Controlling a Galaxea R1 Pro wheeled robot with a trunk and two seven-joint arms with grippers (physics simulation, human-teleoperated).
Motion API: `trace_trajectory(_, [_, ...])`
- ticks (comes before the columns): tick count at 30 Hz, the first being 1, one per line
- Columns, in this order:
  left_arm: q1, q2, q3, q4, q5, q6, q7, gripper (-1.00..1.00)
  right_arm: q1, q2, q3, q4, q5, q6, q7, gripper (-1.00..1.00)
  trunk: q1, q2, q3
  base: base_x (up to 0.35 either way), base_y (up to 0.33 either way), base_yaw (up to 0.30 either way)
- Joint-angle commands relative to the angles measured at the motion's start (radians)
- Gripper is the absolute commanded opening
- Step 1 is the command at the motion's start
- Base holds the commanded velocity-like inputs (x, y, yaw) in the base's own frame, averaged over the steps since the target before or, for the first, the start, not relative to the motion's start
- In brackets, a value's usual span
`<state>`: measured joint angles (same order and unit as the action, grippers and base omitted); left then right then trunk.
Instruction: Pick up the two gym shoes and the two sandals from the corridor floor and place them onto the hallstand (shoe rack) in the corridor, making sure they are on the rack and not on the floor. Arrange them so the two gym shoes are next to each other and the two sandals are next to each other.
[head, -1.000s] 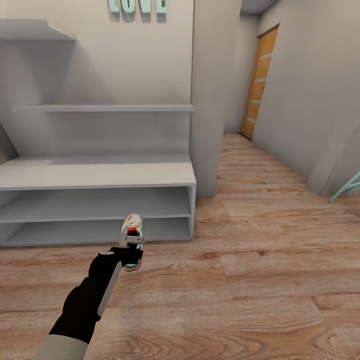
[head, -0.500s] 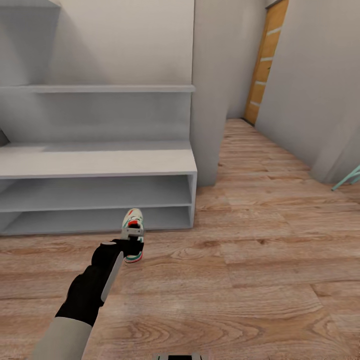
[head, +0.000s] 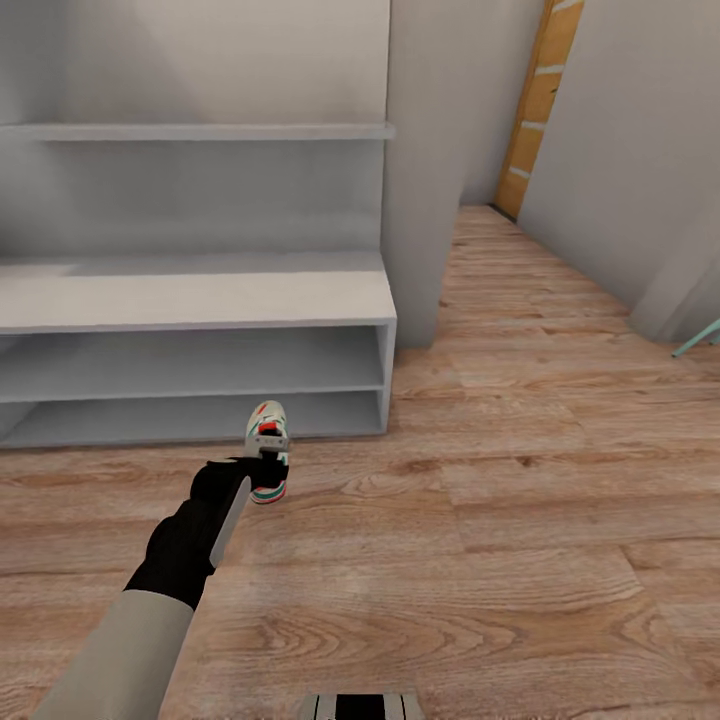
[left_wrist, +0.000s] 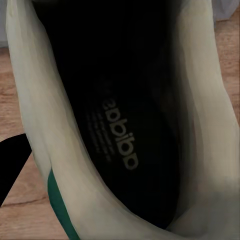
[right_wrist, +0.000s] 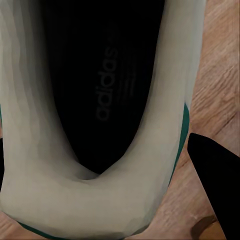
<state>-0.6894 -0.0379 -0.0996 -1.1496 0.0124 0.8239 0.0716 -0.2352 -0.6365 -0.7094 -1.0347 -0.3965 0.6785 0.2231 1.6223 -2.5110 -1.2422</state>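
A cream-white gym shoe (head: 267, 420) with green stripe and red tongue hangs in my left gripper (head: 268, 458), which is shut on its collar, just in front of the lower compartment of the light-grey hallstand (head: 200, 300). The left wrist view looks into that shoe's dark insole (left_wrist: 120, 145), with one black finger (left_wrist: 10, 165) beside its wall. The right wrist view looks into a second gym shoe (right_wrist: 75, 200), its heel rim between my right gripper's black fingers (right_wrist: 215, 190). Part of a brown sandal shows at the bottom right of the right wrist view.
The corridor floor (head: 500, 500) of wood planks runs back along the right side. A grey wall pillar (head: 420, 170) stands at the rack's right end. An orange door (head: 540, 100) is at the far end, and a teal frame (head: 700, 340) pokes in at the right edge.
The head view has tilted down, so the rack sits higher in the picture. The left gripper still holds the shoe in front of the rack's lower shelf.
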Motion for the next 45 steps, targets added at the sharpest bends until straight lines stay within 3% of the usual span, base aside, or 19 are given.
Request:
trace_trajectory(1, [-0.001, 0.001, -0.002, -0.001, 0.0, 0.004, 0.007, -1.0, -0.001, 0.0, -0.002, 0.0, 0.002, 0.006, 0.004, -1.0, 0.0, 0.0, -0.001, 0.0, 0.0, 0.0])
trace_trajectory(9, [-0.001, 0.001, -0.002, -0.002, -0.003, 0.004, 0.007, -1.0, -0.001, 0.001, -0.003, 0.0, 0.035, 0.003, 0.002, -1.0, 0.0, 0.0, -0.002, 0.0, 0.0, 0.0])
trace_trajectory(23, [-0.001, 0.006, 0.0, -0.001, -0.002, -0.016, 0.007, -1.0, -0.001, 0.0, -0.004, -0.001, 0.04, 0.004, 0.002, -1.0, 0.0, 0.0, -0.002, 0.0, 0.009, 0.0])
trace_trajectory(45, [-0.001, 0.009, 0.0, -0.002, -0.005, -0.019, 0.007, -1.0, -0.001, 0.001, -0.004, -0.001, 0.041, 0.004, 0.002, -1.0, 0.0, 0.0, -0.013, 0.015, 0.286, -0.073])
